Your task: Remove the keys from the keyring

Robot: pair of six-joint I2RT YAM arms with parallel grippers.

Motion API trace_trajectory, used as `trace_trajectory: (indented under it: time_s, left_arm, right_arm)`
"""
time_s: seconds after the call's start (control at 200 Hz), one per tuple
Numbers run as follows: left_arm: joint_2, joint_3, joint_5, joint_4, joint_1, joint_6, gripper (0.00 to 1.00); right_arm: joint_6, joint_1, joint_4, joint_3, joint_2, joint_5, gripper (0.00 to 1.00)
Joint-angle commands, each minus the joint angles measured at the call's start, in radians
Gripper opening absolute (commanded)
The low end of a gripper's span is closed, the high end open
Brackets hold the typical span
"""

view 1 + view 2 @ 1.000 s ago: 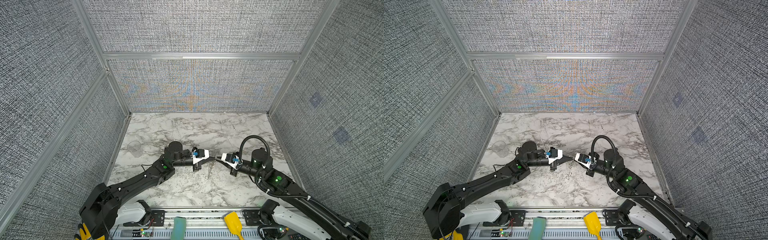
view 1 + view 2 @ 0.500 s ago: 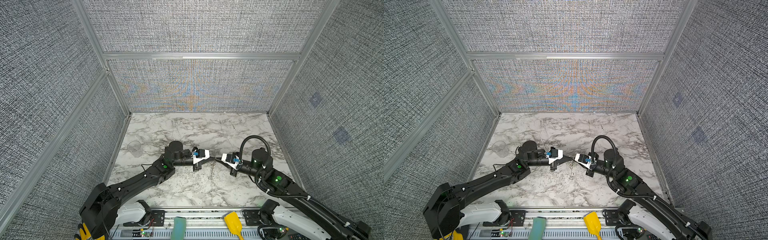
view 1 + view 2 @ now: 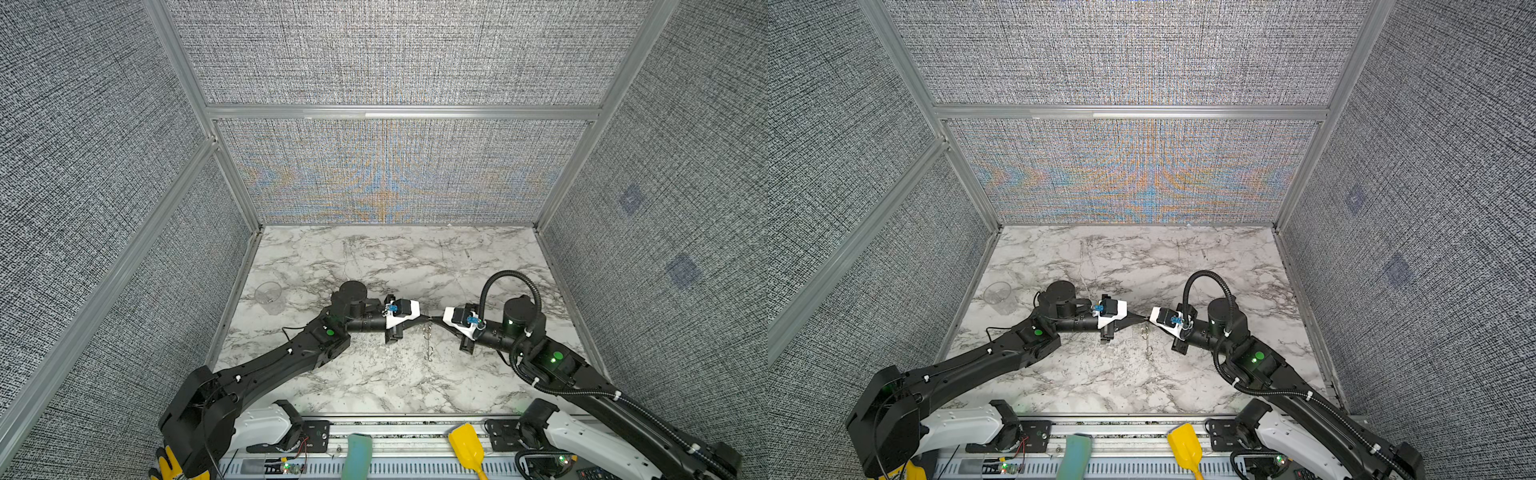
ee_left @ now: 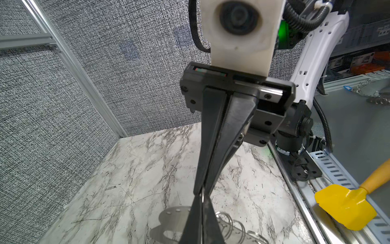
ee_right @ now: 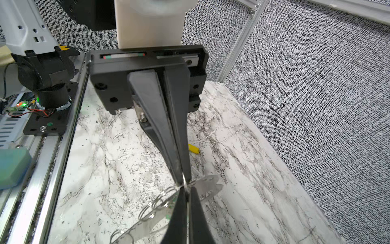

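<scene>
My left gripper [image 3: 426, 316] and right gripper [image 3: 434, 319] meet tip to tip over the middle of the marble table [image 3: 374, 257]. Both are shut on the same small wire ring [image 5: 184, 179]; the pinch also shows in the left wrist view. Below the tips is the keyring [image 4: 171, 219], a flat grey loop, with several wire rings [image 4: 230, 224] beside it. The yellow key [image 5: 194, 149] lies alone on the table under my left gripper [image 5: 182, 181]. A speck of the green key [image 5: 168, 216] peeks out beside my right gripper [image 5: 185, 190].
A clear cup [image 3: 269, 296] stands near the left wall. A yellow scoop [image 3: 467, 446] and a teal sponge [image 3: 357, 455] rest on the front rail. Grey fabric walls close in the left, back and right sides.
The string of rings under the tips has shifted slightly to the right. Both arms stay almost where they were.
</scene>
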Motion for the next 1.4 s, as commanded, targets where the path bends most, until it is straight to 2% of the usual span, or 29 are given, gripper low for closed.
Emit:
trace_trajectory:
  time_s: [0.0,0.09,0.24,0.385,0.845,1.086,1.396]
  left_arm:
    - [-0.042,0.012,-0.090,-0.035,0.000,0.059,0.54]
    - [-0.091,0.024,-0.169,-0.117,0.000,0.158,0.50]
    - [-0.099,0.100,-0.201,-0.327,-0.003,0.308,0.38]
    - [-0.085,0.141,-0.234,-0.407,-0.022,0.390,0.25]
    - [-0.050,0.187,-0.277,-0.483,-0.060,0.457,0.25]
    - [-0.018,0.196,-0.290,-0.505,-0.069,0.446,0.25]
    - [-0.002,0.204,-0.293,-0.500,-0.075,0.431,0.16]
  right_arm:
    - [-0.001,0.002,-0.044,0.029,0.004,0.005,0.00]
    - [0.001,0.001,-0.103,0.056,0.021,0.021,0.00]
    - [0.006,0.000,-0.186,0.110,0.062,0.022,0.00]
    - [0.013,0.001,-0.223,0.146,0.096,0.020,0.00]
    - [0.016,0.000,-0.283,0.203,0.167,0.014,0.00]
    - [0.016,0.001,-0.282,0.207,0.171,0.008,0.00]
    - [0.014,0.000,-0.293,0.205,0.163,0.006,0.00]
